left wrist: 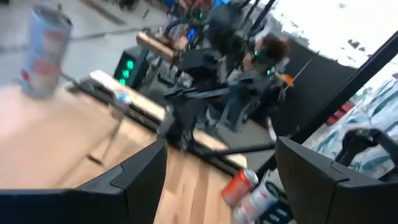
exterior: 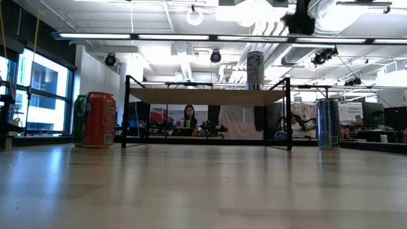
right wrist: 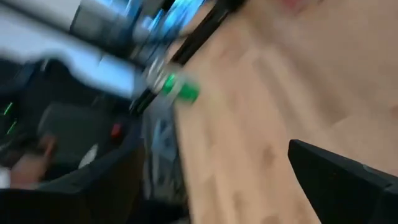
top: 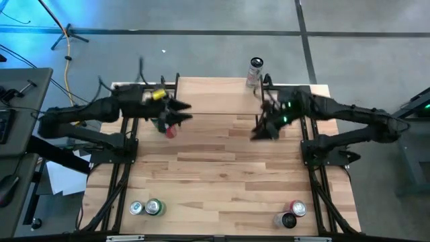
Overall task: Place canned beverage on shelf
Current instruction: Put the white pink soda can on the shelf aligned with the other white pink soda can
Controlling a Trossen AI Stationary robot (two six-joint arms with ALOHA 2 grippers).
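Observation:
A silver can with pale red marks (top: 255, 70) stands upright on the far right corner of the shelf (top: 215, 94), a light-wood board on thin black legs at the table's far edge. The low view shows the can (exterior: 255, 70) on top of the shelf (exterior: 203, 97). The left wrist view shows it too (left wrist: 43, 50). My left gripper (top: 183, 115) hangs open and empty over the shelf's left front edge (left wrist: 217, 180). My right gripper (top: 259, 131) hangs open and empty just in front of the shelf's right part (right wrist: 211, 186), nearer than the can.
Two cans (top: 146, 208) stand at the table's near left corner and two more (top: 292, 214) at the near right. The low view shows a red can (exterior: 100, 119) with a green one (exterior: 79, 119) behind it, and a silver-blue can (exterior: 328, 123). A person sits in the room behind.

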